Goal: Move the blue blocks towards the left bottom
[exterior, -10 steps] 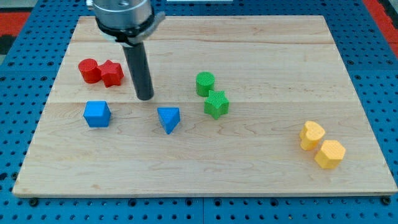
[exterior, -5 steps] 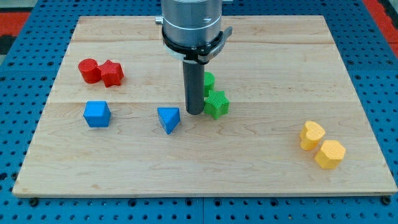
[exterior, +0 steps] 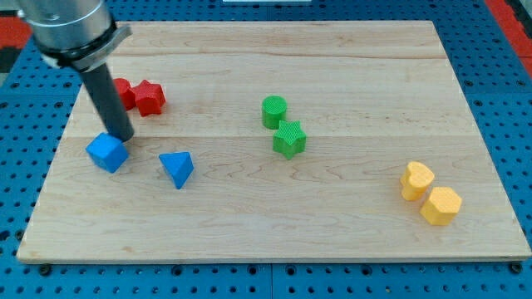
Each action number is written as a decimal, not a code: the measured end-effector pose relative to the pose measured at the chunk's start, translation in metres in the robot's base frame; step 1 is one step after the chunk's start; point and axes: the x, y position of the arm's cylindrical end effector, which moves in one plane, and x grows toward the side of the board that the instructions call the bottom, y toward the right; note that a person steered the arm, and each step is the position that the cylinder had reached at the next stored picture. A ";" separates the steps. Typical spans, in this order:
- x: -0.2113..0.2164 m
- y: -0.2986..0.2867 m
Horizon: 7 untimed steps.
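A blue cube [exterior: 107, 153] lies at the view's left on the wooden board [exterior: 349, 224]. A blue triangular block [exterior: 177, 169] lies a little to its right. My tip [exterior: 121, 137] stands just above and right of the blue cube, touching or nearly touching its upper edge. The rod rises toward the view's top left and covers part of a red block.
Two red blocks [exterior: 146, 96] sit together at the upper left, right behind the rod. A green cylinder [exterior: 274, 110] and a green star block [exterior: 289, 139] sit mid-board. Two yellow blocks [exterior: 416, 180] [exterior: 440, 205] lie at the lower right.
My tip has swung from beside the green blocks to the far left. Both blue blocks have shifted left and slightly down; the triangular one moved further.
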 end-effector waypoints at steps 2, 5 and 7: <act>0.037 0.010; 0.025 0.158; 0.073 0.144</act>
